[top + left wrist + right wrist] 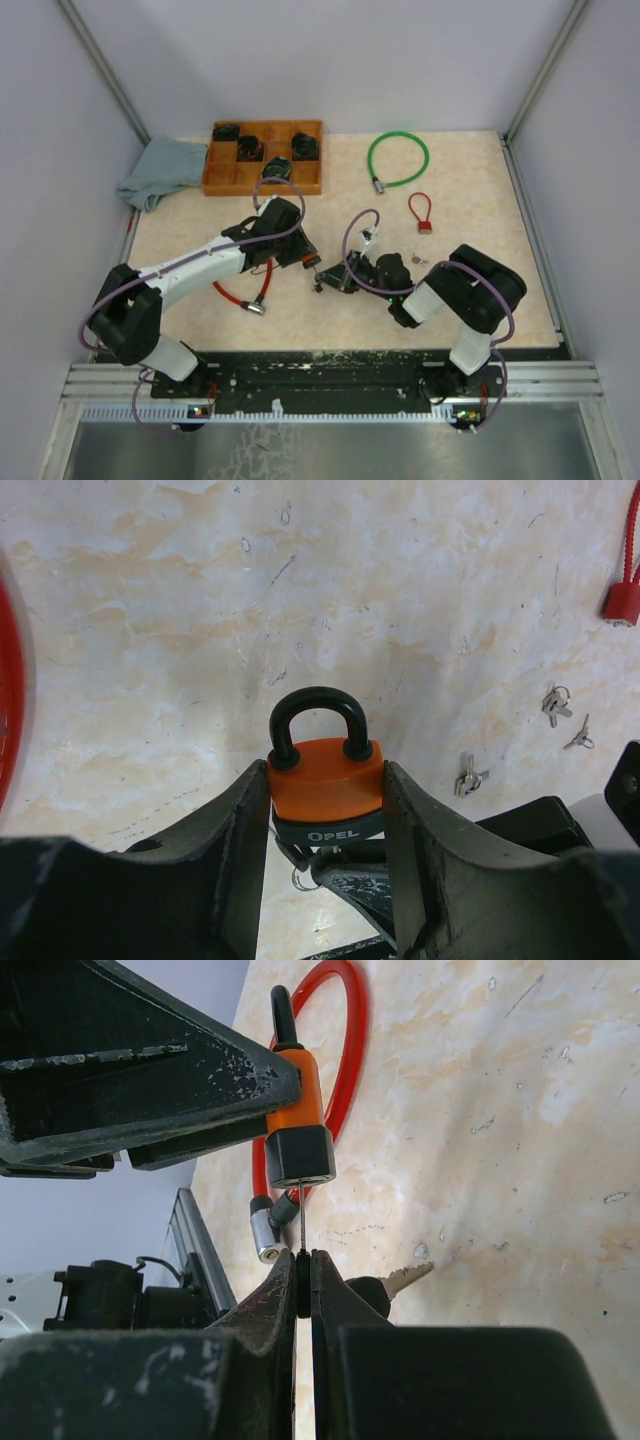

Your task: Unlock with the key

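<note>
An orange padlock (322, 785) with a black base and a black shackle (317, 695) sits clamped between the jaws of my left gripper (326, 775), above the table. Both shackle legs are seated in the body. In the right wrist view the padlock (298, 1120) hangs base down. A thin key (302, 1222) runs straight from its keyhole into my right gripper (304, 1260), which is shut on the key's head. A second key (402, 1280) on the same ring sticks out beside the right fingers. From above, the two grippers meet near the table's middle (322, 270).
A red cable lock (238, 298) lies under the left arm. A green cable loop (397, 158) and a small red lock (422, 213) lie at the back right. Loose keys (555, 702) are scattered nearby. A wooden compartment tray (225, 178) and a grey cloth (160, 170) are at the back left.
</note>
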`<state>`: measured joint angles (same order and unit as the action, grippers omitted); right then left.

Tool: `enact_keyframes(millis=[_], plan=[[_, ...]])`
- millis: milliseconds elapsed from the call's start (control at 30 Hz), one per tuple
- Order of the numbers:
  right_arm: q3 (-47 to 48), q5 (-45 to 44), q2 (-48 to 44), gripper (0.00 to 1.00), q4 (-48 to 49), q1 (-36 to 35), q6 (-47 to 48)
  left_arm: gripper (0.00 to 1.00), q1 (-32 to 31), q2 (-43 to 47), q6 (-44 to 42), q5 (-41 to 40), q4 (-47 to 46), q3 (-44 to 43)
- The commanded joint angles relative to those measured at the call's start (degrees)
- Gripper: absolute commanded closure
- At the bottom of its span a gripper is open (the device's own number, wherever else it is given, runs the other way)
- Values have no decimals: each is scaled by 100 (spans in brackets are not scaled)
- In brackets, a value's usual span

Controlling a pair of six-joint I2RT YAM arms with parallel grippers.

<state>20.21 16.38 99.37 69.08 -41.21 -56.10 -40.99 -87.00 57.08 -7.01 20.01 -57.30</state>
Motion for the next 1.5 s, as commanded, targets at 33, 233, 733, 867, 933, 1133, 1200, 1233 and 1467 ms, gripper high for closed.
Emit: enact_keyframes(millis=[33,233,733,867,933,1133,1200,1233,1467], plan=[[12,-790,-427,100,732,149,130,100,-102,-54,-55,27,783,-169],[-85,-833,-274,100,976,148,1,100,-102,-323,-233,-468,1445,-664],[-69,-972,219,100,1679,140,-103,100,-102,-1040,-198,84,2309,-1442],[-54,-1142,197,100,1614,69,-95,100,-95,-1061,-140,210,2333,-1472],[-98,-1279,151,100,1564,24,-85,100,-76,-1092,-134,228,2393,-1503],[-109,-1465,194,100,1603,-60,-102,100,-40,-1293,-96,340,2692,-1761],[-94,-1457,301,100,1768,-79,-176,100,-32,-1314,-77,387,2696,-1809],[-90,-1462,350,100,1834,-80,-208,100,-32,-1329,-84,426,2687,-1825],[-67,-1585,538,100,2281,-149,-131,100,11,-1424,-6,730,2630,-1887]])
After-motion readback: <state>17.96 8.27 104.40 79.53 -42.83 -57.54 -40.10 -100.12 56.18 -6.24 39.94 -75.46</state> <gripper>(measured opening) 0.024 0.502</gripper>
